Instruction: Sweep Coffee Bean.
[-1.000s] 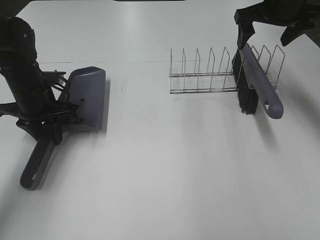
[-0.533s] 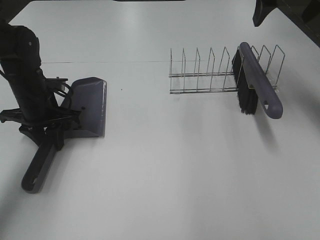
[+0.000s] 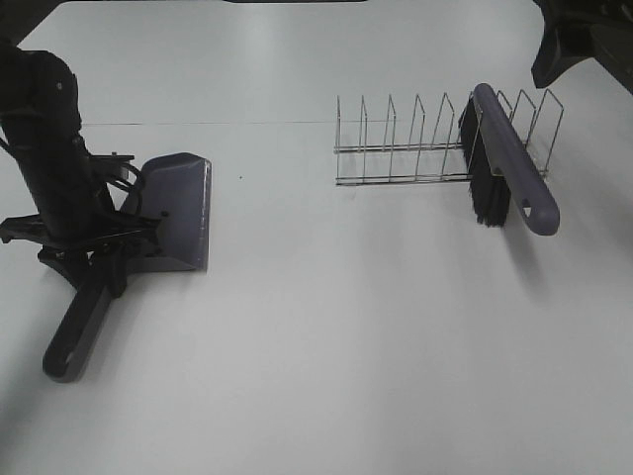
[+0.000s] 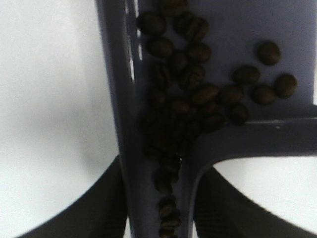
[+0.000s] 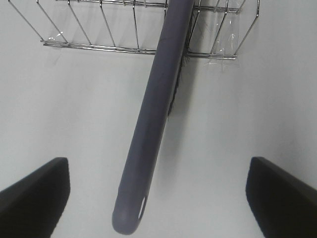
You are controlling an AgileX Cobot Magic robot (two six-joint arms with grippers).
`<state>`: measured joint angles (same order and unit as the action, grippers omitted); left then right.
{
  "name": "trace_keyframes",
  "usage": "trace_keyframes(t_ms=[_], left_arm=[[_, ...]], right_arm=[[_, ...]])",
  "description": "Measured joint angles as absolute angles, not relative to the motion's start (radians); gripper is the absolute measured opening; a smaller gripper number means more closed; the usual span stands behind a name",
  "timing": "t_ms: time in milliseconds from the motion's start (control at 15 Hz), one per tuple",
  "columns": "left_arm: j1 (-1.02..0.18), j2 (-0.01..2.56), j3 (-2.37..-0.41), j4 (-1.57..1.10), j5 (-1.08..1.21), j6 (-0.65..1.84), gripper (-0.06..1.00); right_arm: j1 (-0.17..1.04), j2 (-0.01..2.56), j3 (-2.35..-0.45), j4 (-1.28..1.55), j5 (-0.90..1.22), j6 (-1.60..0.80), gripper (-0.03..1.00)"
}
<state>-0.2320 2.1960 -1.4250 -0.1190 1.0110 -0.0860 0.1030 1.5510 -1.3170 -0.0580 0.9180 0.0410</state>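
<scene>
The coffee beans (image 4: 193, 99) lie heaped inside the purple dustpan (image 4: 223, 29), piled against its side wall and down into the handle channel. On the left of the table, my left gripper (image 3: 99, 252) is shut on the handle of the dustpan (image 3: 178, 208), which rests flat. The purple brush (image 3: 504, 163) with black bristles leans in the wire rack (image 3: 396, 148). My right gripper (image 5: 156, 166) hangs open well above the brush handle (image 5: 158, 109), touching nothing; only part of it shows at the top right corner (image 3: 579, 45).
The white table (image 3: 326, 346) stretches between the dustpan and the rack. A tiny dark speck (image 3: 239, 178) lies just right of the dustpan's mouth. The rack's wire dividers (image 5: 99, 25) stand behind the brush.
The right gripper has pulled up and to the right, away from the brush left in the rack. The dustpan settled slightly lower in the left gripper's hold.
</scene>
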Motion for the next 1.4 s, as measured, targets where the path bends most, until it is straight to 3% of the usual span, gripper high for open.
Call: trace_keyframes(t_ms=[67, 133, 333, 1400], left_arm=[[-0.232, 2.196, -1.425, -0.121, 1.013, -0.086, 0.36], [-0.232, 2.196, -1.425, -0.129, 1.023, -0.086, 0.46], [-0.232, 2.184, -1.425, -0.136, 1.053, -0.092, 0.94], [-0.232, 1.603, -1.42, -0.118, 1.213, -0.104, 0.97]], right_arm=[[0.103, 1.528, -1.29, -0.058, 0.914, 0.041, 0.88], [0.103, 1.508, -1.27, -0.058, 0.913, 0.041, 0.88], [0.103, 1.425, -1.205, -0.058, 0.91, 0.041, 0.88], [0.103, 0.996, -0.839, -0.058, 0.914, 0.022, 0.88]])
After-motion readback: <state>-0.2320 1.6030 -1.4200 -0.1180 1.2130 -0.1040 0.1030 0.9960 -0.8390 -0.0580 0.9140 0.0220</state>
